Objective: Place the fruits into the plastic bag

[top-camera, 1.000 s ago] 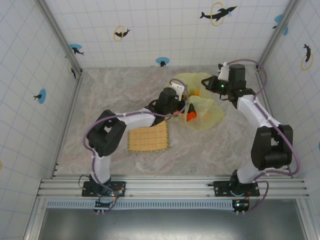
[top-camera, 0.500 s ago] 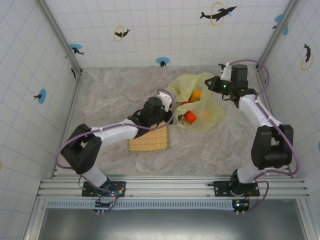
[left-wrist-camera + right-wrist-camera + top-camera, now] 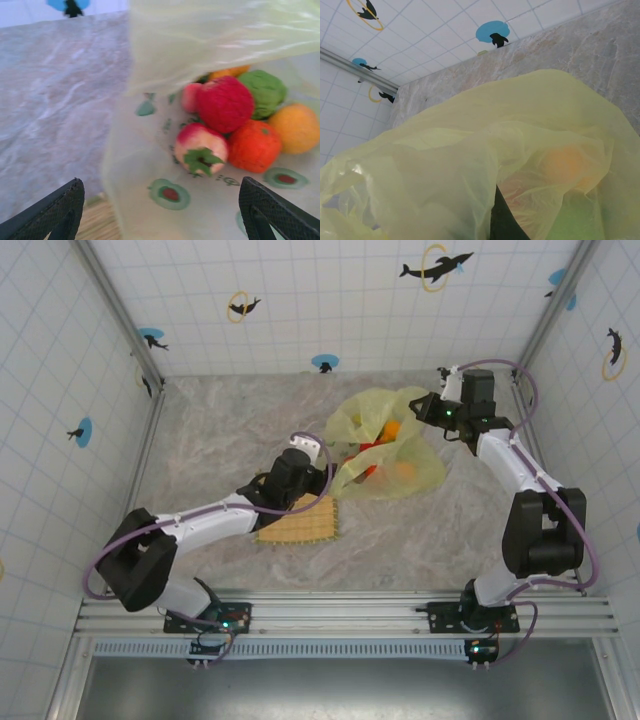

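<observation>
The plastic bag (image 3: 388, 445) lies crumpled right of centre, thin and yellow-green. Inside it sit the fruits: a red strawberry (image 3: 225, 102), a red-and-cream apple (image 3: 201, 149), an orange (image 3: 255, 145), a yellow-orange one (image 3: 297, 127), a green one (image 3: 265, 90) and a small pink one (image 3: 189, 96). My left gripper (image 3: 318, 452) (image 3: 165, 220) stands open and empty just outside the bag's mouth, its fingers (image 3: 60, 210) wide apart. My right gripper (image 3: 426, 406) (image 3: 501, 210) is shut on the plastic bag (image 3: 470, 165) at its far right edge, holding the film up.
A tan woven mat (image 3: 297, 520) lies on the marble table under the left wrist; its edge (image 3: 95, 225) shows beside the bag. Tiled walls and metal posts close in the table. Bare table (image 3: 210, 440) lies left of the bag.
My left arm has drawn back to the left and nearer, out of the bag. The bag's film has dropped over some fruits. The right gripper kept its hold.
</observation>
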Robot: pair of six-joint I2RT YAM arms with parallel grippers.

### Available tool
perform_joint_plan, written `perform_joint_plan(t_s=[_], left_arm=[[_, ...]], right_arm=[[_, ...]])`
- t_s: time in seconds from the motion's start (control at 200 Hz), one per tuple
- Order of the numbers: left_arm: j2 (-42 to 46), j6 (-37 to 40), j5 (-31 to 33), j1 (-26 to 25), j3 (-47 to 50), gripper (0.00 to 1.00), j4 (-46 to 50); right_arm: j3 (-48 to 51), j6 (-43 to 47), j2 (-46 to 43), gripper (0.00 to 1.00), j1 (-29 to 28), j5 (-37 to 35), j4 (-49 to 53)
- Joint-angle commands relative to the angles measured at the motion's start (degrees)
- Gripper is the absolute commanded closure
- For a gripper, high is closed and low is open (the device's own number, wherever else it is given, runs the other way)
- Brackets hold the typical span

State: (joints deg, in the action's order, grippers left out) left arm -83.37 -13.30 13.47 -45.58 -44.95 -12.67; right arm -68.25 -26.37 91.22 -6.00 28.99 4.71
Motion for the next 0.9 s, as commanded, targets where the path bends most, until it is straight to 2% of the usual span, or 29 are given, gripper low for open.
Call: perform_joint_plan(t_s=[0.0,0.12,0.19,0.435,0.626,0.786,0.896], left_arm=[[0.1,0.7,10.2,0.5,0.3,0.18,3.7],[-3.0,-0.9,14.7,0.7,-1.6,0.16,6.0],[-5.1,-1.6,14.5,1.2,-3.1,0.15,7.1],[-8.1,-11.2,-7.3,6.8,-2.2,0.18,1.7],[-11.7,-15.1,-18.8,9.5,-2.2,0.36,-3.6],[-13.5,-17.1,-20.5,9.5,-1.0,0.52,-6.8],[-13.5,-18.4,-24.2,9.5,0.2,0.71,-10.5]], right_arm=[[0.7,0.4,1.2,1.00,0.4,0.0,-0.7],[0.7,0.4,1.4,1.00,0.3,0.2,-0.8],[0.7,0.3,1.5,1.00,0.3,0.2,-0.8],[1.3,0.4,1.3,1.00,0.2,0.1,-0.9],[1.3,0.2,1.2,1.00,0.2,0.2,-1.1],[1.0,0.2,0.9,1.00,0.2,0.1,-1.2],[0.8,0.2,0.9,1.00,0.3,0.1,-1.1]])
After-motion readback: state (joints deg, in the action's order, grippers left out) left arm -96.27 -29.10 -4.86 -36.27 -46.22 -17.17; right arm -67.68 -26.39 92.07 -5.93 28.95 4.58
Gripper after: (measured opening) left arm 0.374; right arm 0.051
